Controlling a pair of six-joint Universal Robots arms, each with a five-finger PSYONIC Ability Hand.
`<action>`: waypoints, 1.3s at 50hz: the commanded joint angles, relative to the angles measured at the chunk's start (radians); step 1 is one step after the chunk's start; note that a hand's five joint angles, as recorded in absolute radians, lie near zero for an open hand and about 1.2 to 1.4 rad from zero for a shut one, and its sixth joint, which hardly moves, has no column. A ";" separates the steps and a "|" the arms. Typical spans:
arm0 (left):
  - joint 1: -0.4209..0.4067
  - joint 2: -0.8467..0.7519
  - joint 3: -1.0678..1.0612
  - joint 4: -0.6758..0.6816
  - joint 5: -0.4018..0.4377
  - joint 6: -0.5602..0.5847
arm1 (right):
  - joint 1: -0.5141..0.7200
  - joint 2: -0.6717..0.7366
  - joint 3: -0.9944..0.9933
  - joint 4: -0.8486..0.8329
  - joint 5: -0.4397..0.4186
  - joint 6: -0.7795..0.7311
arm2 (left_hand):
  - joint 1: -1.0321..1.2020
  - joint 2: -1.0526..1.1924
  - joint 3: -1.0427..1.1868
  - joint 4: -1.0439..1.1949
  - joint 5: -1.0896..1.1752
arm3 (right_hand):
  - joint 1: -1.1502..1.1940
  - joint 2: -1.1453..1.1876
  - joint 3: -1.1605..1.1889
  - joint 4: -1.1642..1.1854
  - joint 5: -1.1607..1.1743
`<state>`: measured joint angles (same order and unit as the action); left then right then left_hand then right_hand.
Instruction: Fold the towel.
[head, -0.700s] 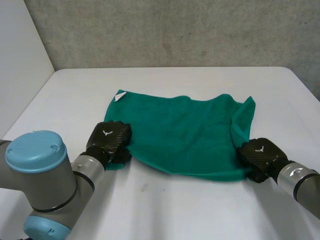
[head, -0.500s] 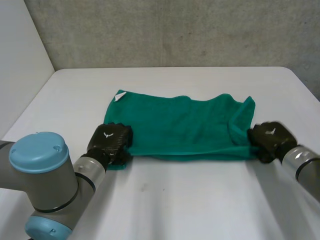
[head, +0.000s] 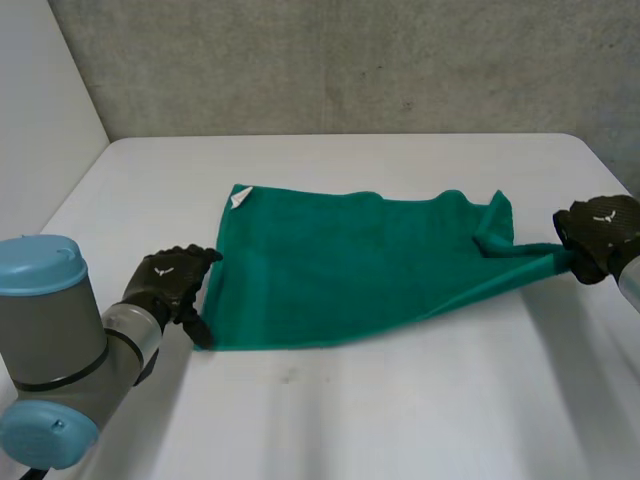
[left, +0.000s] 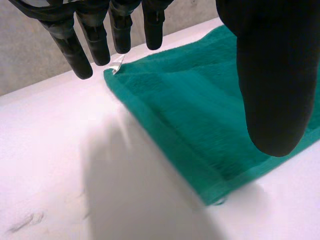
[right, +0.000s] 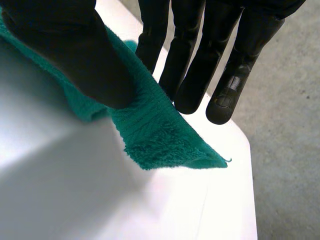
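Left hand (head: 172, 282): your fingers hang straight and spread at the towel (head: 350, 265)'s near-left corner, gripping nothing.
Right hand (head: 598, 235): your wrist view catches the thumb pinching the right corner against the fingers.

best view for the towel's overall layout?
Head view: the whole towel lies spread on the table, one corner stretched to the right hand. Left wrist view gives the edge under the left hand; right wrist view, the pinched corner.
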<state>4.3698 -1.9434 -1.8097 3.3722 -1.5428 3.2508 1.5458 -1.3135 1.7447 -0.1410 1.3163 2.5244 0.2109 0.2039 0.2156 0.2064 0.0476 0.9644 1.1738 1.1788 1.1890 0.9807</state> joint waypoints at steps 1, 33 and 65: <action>-0.006 -0.054 0.018 0.006 0.000 0.041 | -0.007 0.020 0.030 -0.003 -0.005 -0.018 | -0.006 0.001 -0.011 -0.002 -0.017 | 0.432 0.222 0.217 0.207 0.241; -0.032 -0.229 0.199 0.009 -0.005 0.161 | -0.004 0.040 0.068 -0.017 -0.011 -0.019 | 0.179 0.186 0.174 0.183 0.167 | 0.432 0.222 0.217 0.207 0.241; -0.003 0.082 0.140 -0.063 -0.097 0.155 | 0.005 -0.079 0.059 0.056 -0.011 -0.047 | 1.185 1.192 1.181 1.190 1.174 | 0.432 0.222 0.217 0.207 0.241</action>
<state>4.3107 -2.0545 -1.5256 3.3715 -1.5931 3.3928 1.5499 -1.2905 1.8091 -0.1468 1.3094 2.5031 1.1302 1.1914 1.1787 1.1905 0.9712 0.9644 1.1738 1.1833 1.1890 0.9871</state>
